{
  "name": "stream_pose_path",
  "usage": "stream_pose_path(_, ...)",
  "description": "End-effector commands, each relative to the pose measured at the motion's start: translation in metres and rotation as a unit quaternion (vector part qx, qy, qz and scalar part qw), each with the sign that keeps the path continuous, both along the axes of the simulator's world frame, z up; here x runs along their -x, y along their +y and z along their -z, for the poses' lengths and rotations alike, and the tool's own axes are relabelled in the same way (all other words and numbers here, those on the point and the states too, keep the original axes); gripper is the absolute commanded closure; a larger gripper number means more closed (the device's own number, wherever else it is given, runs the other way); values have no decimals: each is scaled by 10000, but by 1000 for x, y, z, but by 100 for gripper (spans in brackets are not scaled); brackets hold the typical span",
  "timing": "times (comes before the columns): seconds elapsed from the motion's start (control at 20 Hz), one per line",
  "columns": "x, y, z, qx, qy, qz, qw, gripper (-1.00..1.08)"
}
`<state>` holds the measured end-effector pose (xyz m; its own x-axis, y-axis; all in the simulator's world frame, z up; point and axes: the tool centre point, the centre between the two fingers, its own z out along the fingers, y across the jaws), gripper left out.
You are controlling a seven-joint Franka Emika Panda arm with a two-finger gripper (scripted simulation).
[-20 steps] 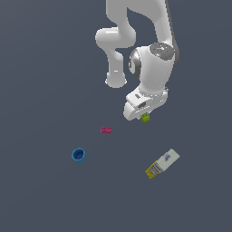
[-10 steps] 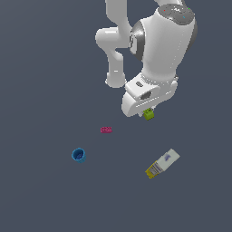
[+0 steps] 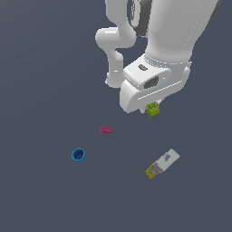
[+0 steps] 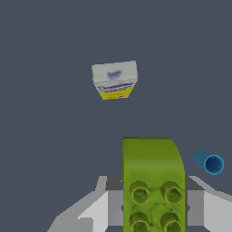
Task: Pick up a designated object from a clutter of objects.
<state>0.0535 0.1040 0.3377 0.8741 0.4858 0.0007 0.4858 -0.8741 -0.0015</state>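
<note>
1. A yellow-green brick (image 4: 152, 181) fills the near part of the wrist view, its round studs facing the camera.
2. The grey and white gripper (image 4: 153, 206) sits against both sides of the brick, clamping it between its fingers (image 4: 195, 206).
3. A white box (image 4: 114, 79) with a yellow end lies on the dark floor (image 4: 45, 113), well beyond the brick.
4. A small blue cup (image 4: 209, 161) stands upright near the brick, closer to it than the box is.
</note>
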Motion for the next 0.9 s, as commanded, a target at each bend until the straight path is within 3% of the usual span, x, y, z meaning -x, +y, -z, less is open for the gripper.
stream_pose_path(0.0, -9, -2, -15, 3, 2, 0, 10000, 108)
stream_pose_path(0.85, -48, -10, -74, 8, 0, 4, 10000, 108)
